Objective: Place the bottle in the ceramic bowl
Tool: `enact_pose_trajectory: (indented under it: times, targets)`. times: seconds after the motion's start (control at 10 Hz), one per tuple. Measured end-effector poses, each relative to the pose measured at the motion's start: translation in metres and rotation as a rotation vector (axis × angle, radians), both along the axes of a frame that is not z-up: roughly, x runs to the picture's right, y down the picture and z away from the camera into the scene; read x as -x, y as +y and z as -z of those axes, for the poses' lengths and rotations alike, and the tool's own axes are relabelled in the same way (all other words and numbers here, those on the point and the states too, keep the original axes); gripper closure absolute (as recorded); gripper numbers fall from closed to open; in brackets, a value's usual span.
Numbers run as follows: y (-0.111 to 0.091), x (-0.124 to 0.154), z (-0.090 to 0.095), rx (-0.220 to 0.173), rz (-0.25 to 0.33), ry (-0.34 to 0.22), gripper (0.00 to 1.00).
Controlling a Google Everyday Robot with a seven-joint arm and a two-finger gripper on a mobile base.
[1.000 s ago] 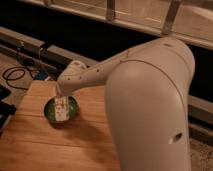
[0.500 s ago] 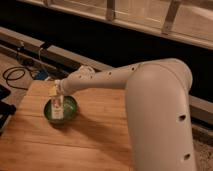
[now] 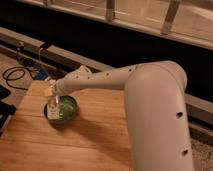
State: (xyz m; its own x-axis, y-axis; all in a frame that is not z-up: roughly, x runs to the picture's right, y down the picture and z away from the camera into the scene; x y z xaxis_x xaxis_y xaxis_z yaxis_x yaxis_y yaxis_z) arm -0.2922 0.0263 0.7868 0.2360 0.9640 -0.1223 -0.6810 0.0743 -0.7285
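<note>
One pale wooden plank worktop [image 3: 80,145] is seen nearest, smooth and grained. On it, one small round green-glazed ceramic bowl [image 3: 67,111] with a darker rim is set near the left edge. One slim clear plastic bottle [image 3: 54,106] stands roughly upright inside the bowl. Directly above it, the gripper [image 3: 52,92] of one white, rounded arm [image 3: 150,100] is placed at the bottle's top; whether the jaws are closed cannot be told. Behind, one dark coiled cable [image 3: 15,75] is seen on the floor.

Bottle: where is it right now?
The bottle stands in the ceramic bowl at the wooden table's left, directly under the gripper.
</note>
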Motion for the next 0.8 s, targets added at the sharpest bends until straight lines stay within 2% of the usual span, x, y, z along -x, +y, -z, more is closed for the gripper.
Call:
enact_pose_trajectory:
  times: [0.6,0.8]
  targets:
    - [0.0003,0.0010,0.0004,0.000,0.001,-0.001,0.24]
    - [0.0004,0.0017,0.0008,-0.001,0.002,-0.002,0.20]
